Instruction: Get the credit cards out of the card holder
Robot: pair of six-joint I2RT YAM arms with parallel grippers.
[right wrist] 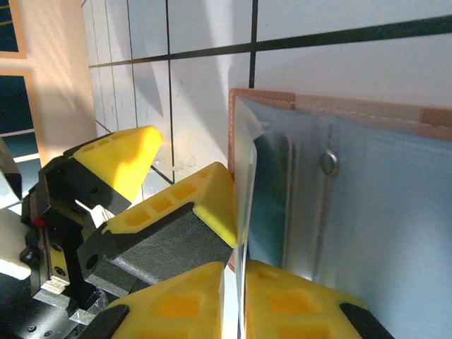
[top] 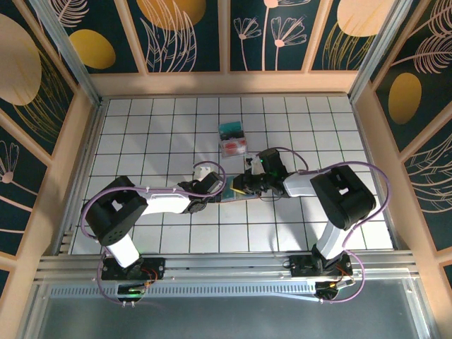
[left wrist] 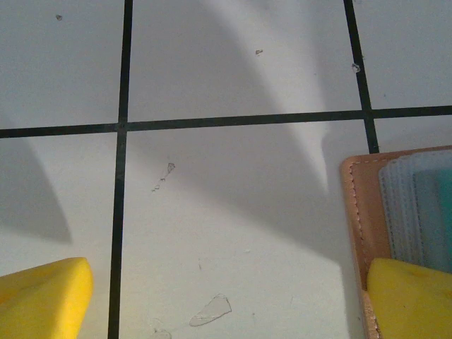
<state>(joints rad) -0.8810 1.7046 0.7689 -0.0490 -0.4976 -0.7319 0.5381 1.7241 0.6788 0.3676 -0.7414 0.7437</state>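
Observation:
The card holder (top: 238, 195) lies open on the tiles between the two grippers: tan leather rim (left wrist: 357, 212), blue-grey inside (right wrist: 367, 205) with a snap. A teal edge shows in its pockets. My left gripper (left wrist: 226, 300) is open; one yellow fingertip (left wrist: 409, 300) rests on the holder's corner, the other (left wrist: 42, 300) stands over bare tile. My right gripper (right wrist: 235, 304) has its jaws nearly together on a thin pale sheet (right wrist: 241, 205) standing up from the holder's inside; card or pocket flap, I cannot tell. A clear plastic box with red things in it stands on the table behind.
White tiled table (top: 155, 134) with black grid lines, walled by tan boards on three sides. Both arms reach inward and meet near the middle, their fingertips (right wrist: 205, 201) almost touching. Small scuff marks (left wrist: 210, 311) show on the tile.

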